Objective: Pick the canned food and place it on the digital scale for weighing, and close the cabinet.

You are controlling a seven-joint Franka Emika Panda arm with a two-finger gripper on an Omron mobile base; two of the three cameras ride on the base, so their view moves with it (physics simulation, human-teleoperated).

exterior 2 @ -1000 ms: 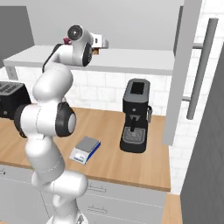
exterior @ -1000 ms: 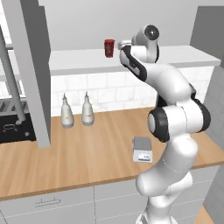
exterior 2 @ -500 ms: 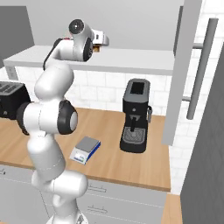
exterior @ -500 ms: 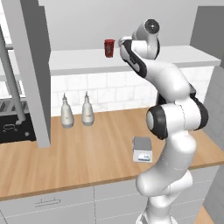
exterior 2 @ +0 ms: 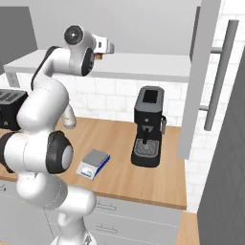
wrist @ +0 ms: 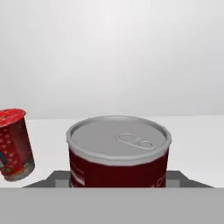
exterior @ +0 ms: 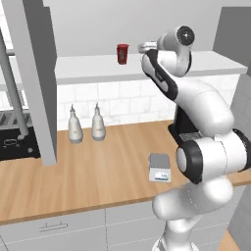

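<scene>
The canned food [wrist: 118,151], a squat dark-red can with a grey pull-tab lid, is lifted off the white cabinet shelf [exterior: 88,66] in the hand. My gripper [wrist: 118,180] is shut on the canned food, with dark fingers [wrist: 54,178] on either side of its base. From the base, the gripper [exterior: 143,47] reaches over the shelf beside the slim red cup [exterior: 122,53]. The digital scale [exterior: 160,166] lies on the wooden counter below, apart from the arm. The cabinet doors [exterior: 32,73] [exterior 2: 201,72] stand open.
A red cup [wrist: 13,144] stands just left of the can. Two bottles [exterior: 74,127] and a toaster [exterior 2: 12,110] sit at the counter's left, a black coffee machine [exterior 2: 148,127] at its right. The long door handle [exterior 2: 219,76] juts out.
The hand has eased a little higher and back toward the base, and the jaws have finished closing in on the can. The cup and scale have stayed put.
</scene>
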